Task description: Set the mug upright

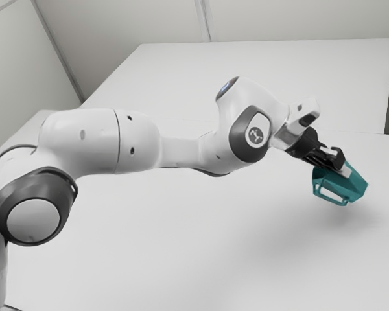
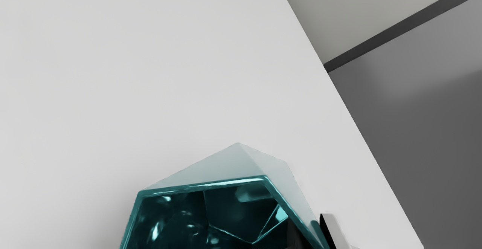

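The gripper (image 1: 343,170) pinches the mug (image 1: 355,186) by its wall, one finger inside the rim (image 2: 203,185) and the other outside. The mug is tilted, its mouth toward the wrist camera and its handle (image 1: 330,200) toward the exterior view's left. It is over the table (image 1: 181,259), not touching it.

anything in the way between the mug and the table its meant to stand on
Nothing visible stands between the mug and the table. The gripper is shut on the mug's wall, holding it tilted.
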Robot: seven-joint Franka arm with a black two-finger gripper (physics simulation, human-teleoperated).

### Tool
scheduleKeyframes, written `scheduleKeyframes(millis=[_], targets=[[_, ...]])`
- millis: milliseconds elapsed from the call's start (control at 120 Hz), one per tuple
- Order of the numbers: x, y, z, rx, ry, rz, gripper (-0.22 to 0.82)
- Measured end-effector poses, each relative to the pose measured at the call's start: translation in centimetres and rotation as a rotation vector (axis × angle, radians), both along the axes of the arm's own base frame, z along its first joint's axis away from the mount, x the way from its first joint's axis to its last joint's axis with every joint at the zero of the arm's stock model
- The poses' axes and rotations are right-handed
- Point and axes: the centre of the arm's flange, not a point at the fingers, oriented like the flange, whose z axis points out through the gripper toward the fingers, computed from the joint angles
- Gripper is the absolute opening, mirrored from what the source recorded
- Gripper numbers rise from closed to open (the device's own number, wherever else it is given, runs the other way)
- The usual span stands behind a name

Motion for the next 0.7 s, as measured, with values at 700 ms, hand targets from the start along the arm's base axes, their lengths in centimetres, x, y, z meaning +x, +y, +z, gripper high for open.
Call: scheduleKeyframes(millis=[700], targets=[[1.2, 23.7, 5.6, 0.620, 0.147, 0.184, -0.18]])
